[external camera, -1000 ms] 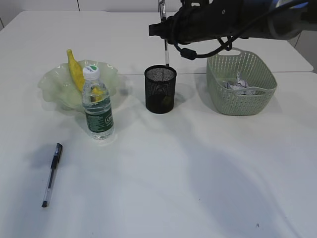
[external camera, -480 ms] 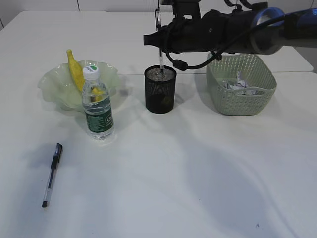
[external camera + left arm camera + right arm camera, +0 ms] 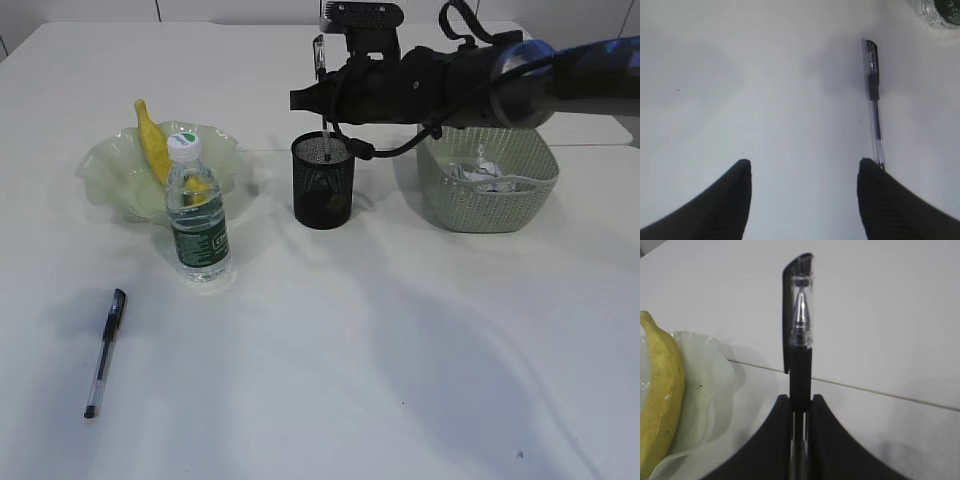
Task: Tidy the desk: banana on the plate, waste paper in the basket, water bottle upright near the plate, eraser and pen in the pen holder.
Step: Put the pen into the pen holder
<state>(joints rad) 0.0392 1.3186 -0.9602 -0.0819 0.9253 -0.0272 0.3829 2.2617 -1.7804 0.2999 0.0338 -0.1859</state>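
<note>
**Held pen lowered into the mesh cup**

Lower than a second ago, the right arm now hangs just above the pen holder (image 3: 324, 180), and the pen (image 3: 322, 100) it carries, then clear of the cup behind it, dips its lower end through the rim. Nothing else on the desk (image 3: 380, 360) has shifted.

Nearest the camera, plain white tabletop fills the foreground, crossed by soft grey arm shadows. A second pen (image 3: 104, 352) lies flat at the front left. The left gripper (image 3: 802, 172) hovers over it with its jaws spread wide and nothing between them; the right fingertip (image 3: 875, 185) is high above the table, not touching that pen's lower end.

Further back, the water bottle (image 3: 198, 210) stands upright just in front of the plate (image 3: 110, 170), where the banana (image 3: 153, 140) rests. The pen holder stands mid-table. To its right sits the basket (image 3: 487, 195) with the waste paper (image 3: 485, 172) inside. A seam crosses the tabletop behind them, and a white wall panel closes the far edge.

The right gripper (image 3: 800, 405) is pinched tight around the held pen's dark grip, keeping it upright, cap end up.
</note>
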